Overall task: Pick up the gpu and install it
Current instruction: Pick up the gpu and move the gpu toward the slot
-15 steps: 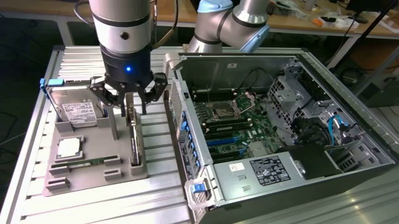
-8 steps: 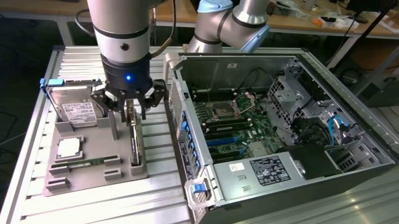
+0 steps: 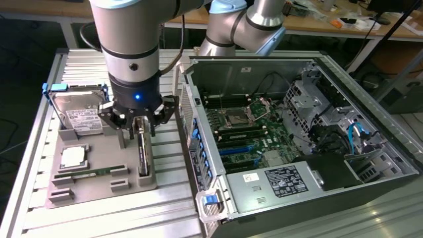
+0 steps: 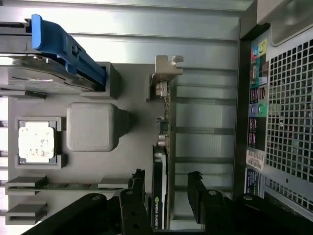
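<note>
The gpu (image 3: 142, 154) stands on its long edge in a slot of the grey holder tray (image 3: 99, 191), on the exterior view's left of the computer case. In the wrist view the gpu (image 4: 160, 166) shows edge-on, its black shroud near the fingers and its silver bracket (image 4: 166, 73) at the far end. My gripper (image 3: 136, 126) hangs just above the card's upper end. The gripper (image 4: 165, 183) is open, with one black finger on each side of the card and a gap on both sides.
The tray also holds a hard drive (image 3: 79, 113) in a blue caddy, a CPU (image 3: 73, 156) and a RAM stick (image 3: 89, 172). The open computer case (image 3: 370, 114) stands to the exterior view's right, with its motherboard (image 3: 248, 131) exposed. Its rear panel (image 4: 283, 122) lies close beside the card.
</note>
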Action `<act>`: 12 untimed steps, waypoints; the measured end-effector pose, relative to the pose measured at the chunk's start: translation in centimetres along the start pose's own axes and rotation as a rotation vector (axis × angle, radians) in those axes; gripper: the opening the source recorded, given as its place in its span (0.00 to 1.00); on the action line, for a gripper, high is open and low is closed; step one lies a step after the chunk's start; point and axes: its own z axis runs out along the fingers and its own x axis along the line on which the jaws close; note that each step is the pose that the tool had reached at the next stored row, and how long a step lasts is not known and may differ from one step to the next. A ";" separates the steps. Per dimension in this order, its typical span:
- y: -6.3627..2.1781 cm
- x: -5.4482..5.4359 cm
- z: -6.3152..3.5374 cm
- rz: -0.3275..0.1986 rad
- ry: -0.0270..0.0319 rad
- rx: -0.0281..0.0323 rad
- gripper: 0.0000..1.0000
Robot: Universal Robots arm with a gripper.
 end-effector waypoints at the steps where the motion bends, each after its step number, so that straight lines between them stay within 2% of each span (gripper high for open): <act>1: -0.07 0.1 0.35 0.000 0.0000 -0.0001 0.48; 12: -0.87 0.2 2.40 -0.006 0.0003 -0.0002 0.48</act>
